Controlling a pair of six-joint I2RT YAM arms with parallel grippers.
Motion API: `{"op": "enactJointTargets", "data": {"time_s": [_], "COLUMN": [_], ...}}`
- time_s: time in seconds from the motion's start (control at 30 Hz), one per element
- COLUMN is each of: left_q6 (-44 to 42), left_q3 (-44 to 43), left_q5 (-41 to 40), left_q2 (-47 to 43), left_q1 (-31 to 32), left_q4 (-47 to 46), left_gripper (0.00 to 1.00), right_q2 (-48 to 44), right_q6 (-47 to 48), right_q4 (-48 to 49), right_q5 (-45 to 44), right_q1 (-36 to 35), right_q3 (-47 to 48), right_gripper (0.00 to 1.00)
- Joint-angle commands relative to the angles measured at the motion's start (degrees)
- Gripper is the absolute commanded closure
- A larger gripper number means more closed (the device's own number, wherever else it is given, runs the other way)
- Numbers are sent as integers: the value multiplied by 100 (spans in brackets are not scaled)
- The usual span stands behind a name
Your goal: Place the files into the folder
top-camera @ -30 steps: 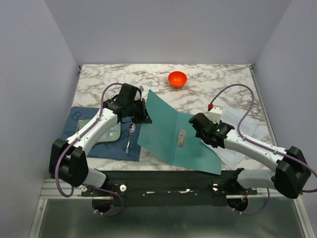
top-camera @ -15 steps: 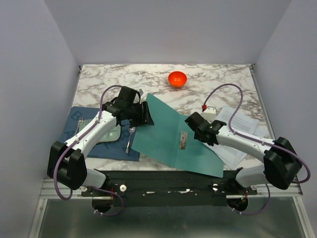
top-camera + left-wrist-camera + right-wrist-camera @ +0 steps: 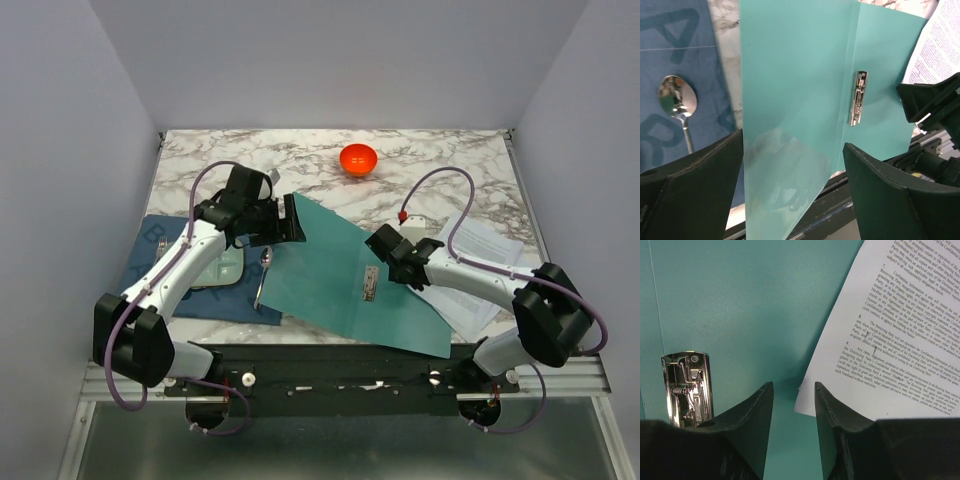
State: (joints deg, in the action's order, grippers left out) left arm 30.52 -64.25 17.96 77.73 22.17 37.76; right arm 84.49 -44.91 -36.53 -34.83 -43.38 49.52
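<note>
Spread left gripper (image 3: 792,142) jaws straddle the thin teal-green folder's (image 3: 330,280) raised cover. The right gripper (image 3: 793,390) jaws, narrowly parted and empty, should pinch the white printed files' (image 3: 900,340) corner, which overlaps the folder, then slide them in flat.

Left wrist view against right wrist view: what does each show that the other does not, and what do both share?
Only the left wrist view shows the spoon lying on the dark blue mat, a strip of marble table, and a glossy clear sleeve between the left gripper's wide-apart fingers. Only the right wrist view shows the files' print sharp enough to read, and the right gripper's narrowly parted fingers. Both show the teal folder, its metal clip and the files.
</note>
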Motion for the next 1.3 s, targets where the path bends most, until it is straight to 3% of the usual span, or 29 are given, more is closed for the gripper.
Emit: {"op": "enactJointTargets", "data": {"time_s": [0.0, 0.4, 0.7, 1.03, 1.2, 1.27], "left_q6": [-432, -1066, -1408, -1777, -1971, -2093], "left_q3": [0, 255, 159, -228, -342, -430], "left_q5": [-100, 427, 296, -336, -705, -802], "left_q2": [-153, 31, 22, -92, -206, -285], "left_q1": [-38, -38, -38, -108, -187, -205], "left_q4": [118, 127, 381, 935, 1163, 1190], "left_gripper": [11, 21, 22, 17, 12, 4], "right_q2": [59, 261, 402, 323, 235, 191], "right_q6": [43, -45, -238, -177, -168, -115], "right_q4": [32, -126, -495, -556, -609, -601], "right_q5": [64, 108, 73, 64, 81, 117], "right_q1": [48, 48, 48, 48, 48, 40], "right_q3": [85, 49, 208, 287, 339, 357], "right_gripper": [56, 57, 61, 97, 99, 99]}}
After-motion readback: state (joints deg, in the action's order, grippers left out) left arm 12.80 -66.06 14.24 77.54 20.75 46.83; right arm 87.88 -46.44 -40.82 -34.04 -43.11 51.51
